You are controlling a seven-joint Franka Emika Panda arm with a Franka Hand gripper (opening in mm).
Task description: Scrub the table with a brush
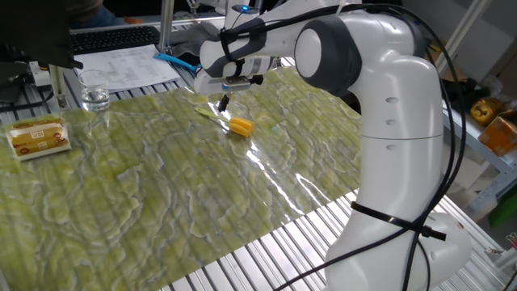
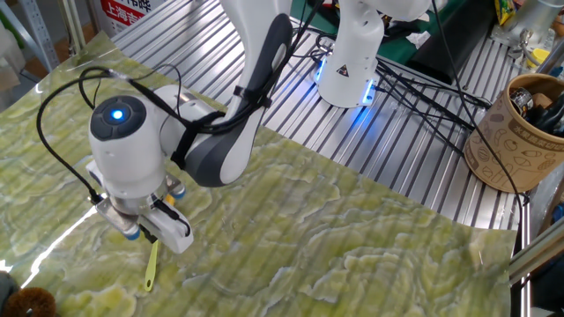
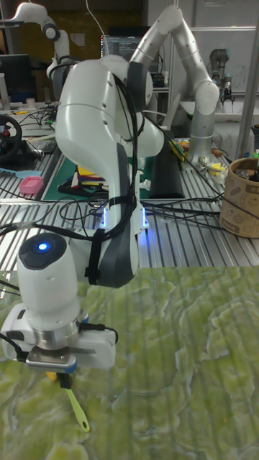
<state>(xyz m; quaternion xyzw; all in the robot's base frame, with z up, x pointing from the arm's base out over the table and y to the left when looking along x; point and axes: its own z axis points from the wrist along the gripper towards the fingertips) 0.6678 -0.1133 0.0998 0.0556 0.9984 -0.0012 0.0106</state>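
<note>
The brush lies flat on the table's yellow-green marbled sheet. Its orange bristle head points toward the arm's base, and its thin pale handle runs off to the left. My gripper hangs just above the handle, pointing straight down. Only one narrow dark tip shows, so the gap between the fingers is unclear. In the other fixed view the handle sticks out from under the gripper and the bristle head is hidden. The tall fixed view shows the handle below the gripper.
A yellow-labelled packet lies at the sheet's left end, with a clear glass behind it. Papers and a keyboard sit at the back. A brown cup of tools stands on the bare slats. A dark bristly thing sits nearby.
</note>
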